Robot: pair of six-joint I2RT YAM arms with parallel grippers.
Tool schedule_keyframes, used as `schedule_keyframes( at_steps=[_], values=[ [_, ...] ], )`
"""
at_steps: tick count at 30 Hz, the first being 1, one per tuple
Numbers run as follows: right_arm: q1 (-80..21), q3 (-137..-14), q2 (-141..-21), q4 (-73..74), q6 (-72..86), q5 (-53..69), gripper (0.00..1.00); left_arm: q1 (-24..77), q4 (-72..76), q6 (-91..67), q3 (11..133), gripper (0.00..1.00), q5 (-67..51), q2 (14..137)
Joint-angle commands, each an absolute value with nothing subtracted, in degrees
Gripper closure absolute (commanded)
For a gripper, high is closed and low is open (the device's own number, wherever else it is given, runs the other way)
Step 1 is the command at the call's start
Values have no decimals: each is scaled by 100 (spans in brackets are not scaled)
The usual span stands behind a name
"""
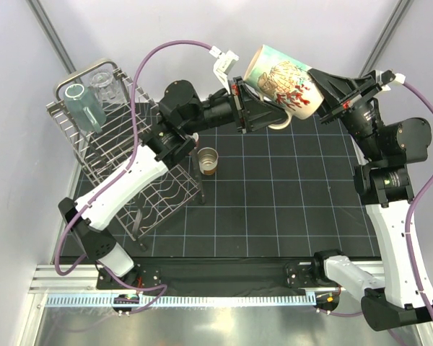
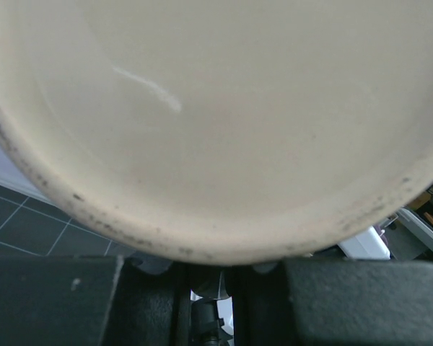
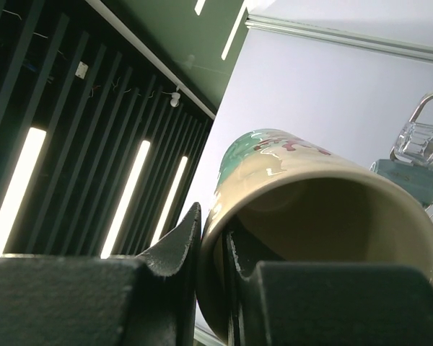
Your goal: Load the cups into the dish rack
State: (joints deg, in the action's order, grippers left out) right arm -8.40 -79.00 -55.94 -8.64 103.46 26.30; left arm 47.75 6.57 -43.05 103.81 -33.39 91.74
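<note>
A large cream mug (image 1: 285, 79) with red-brown print hangs on its side high above the mat, held between both arms. My right gripper (image 1: 321, 90) is shut on its rim, one finger inside and one outside (image 3: 213, 238). My left gripper (image 1: 256, 115) meets the mug from the left near the handle. Its jaws (image 2: 208, 270) are drawn close together under the cream wall (image 2: 216, 108), with part of the mug pinched in the narrow gap. In the dish rack (image 1: 79, 155) stand a grey-teal tumbler (image 1: 83, 107) and a clear glass (image 1: 102, 83). A small brown-based cup (image 1: 208, 160) stands upright on the mat.
The black gridded mat (image 1: 289, 209) covers the table. The rack's front corner post (image 1: 200, 194) is just beside the small cup. Purple cables (image 1: 166, 50) loop over the rack and the right arm. Grey walls close in the left and far sides.
</note>
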Motion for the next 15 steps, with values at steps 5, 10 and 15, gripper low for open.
schedule_keyframes(
  at_steps=[5, 10, 15],
  values=[
    [-879, -7963, -5388, -1450, 10020, 2742, 92, 4816, 923, -4114, 10363, 100, -2681, 8605],
    [-879, -7691, -5282, -1511, 10020, 2690, 82, 4816, 800, -3885, 10283, 100, -2356, 8306],
    [-879, -7629, -5282, -1512, 9984, 2707, 70, 4816, 660, -3718, 10222, 100, -2312, 8157]
  ],
)
